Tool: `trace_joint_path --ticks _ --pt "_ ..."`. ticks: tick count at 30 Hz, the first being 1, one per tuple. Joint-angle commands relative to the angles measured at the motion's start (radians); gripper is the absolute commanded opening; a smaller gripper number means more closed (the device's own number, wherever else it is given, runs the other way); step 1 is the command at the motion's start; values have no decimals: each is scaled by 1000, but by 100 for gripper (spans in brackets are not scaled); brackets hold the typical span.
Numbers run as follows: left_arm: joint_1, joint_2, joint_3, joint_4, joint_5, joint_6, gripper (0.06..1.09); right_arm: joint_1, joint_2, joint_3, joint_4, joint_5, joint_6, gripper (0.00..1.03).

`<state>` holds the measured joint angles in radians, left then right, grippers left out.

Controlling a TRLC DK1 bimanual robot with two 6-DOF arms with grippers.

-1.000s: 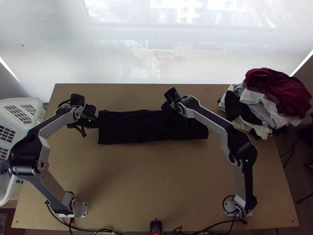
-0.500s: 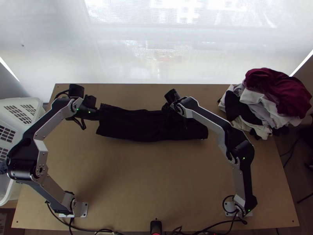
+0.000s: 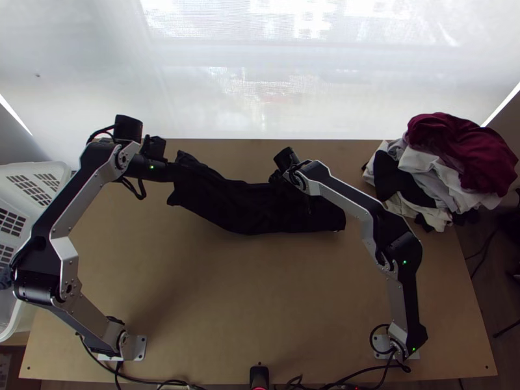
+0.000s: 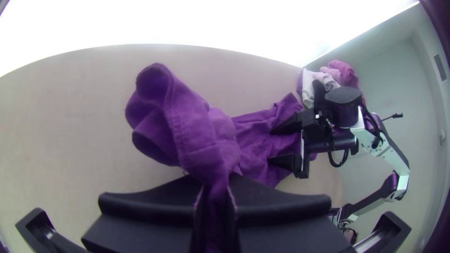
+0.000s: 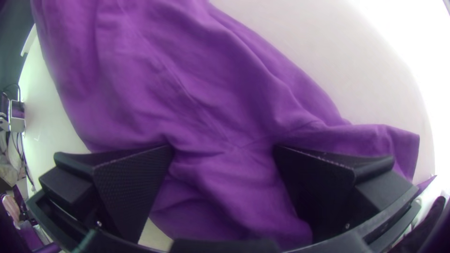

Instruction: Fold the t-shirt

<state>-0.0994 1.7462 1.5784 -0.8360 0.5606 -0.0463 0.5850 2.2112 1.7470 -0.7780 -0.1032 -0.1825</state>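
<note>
Swinging toward the tabletop's [image 3: 260, 299] far edge, the left tool [image 4: 214, 187] draws its end of the black t-shirt [image 3: 237, 203] along, pinched in a narrow grip with a loose flap bulging beyond the fingers. A second ago the shirt lies as a fairly straight, long strip across the far half of the tabletop; now it bends near the middle, its left end angled away and seemingly raised. The right tool [image 5: 224, 147] barely shifts over the strip's other half, its fingers wide apart with cloth between them and no grip closed on it.

For the task, this looks like the start of bringing the held end over toward the other half. The strip probably needs realigning before it is laid down, or the fold could come out skewed.
</note>
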Motion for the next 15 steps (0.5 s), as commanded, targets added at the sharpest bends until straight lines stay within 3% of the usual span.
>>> trace_joint_path --ticks 1,15 --pt "-37 -1 72 -17 10 -20 9 -2 -73 13 -1 -1 15 99" --pt "-141 38 117 38 10 -115 9 -71 -495 -55 -122 -1 8 99"
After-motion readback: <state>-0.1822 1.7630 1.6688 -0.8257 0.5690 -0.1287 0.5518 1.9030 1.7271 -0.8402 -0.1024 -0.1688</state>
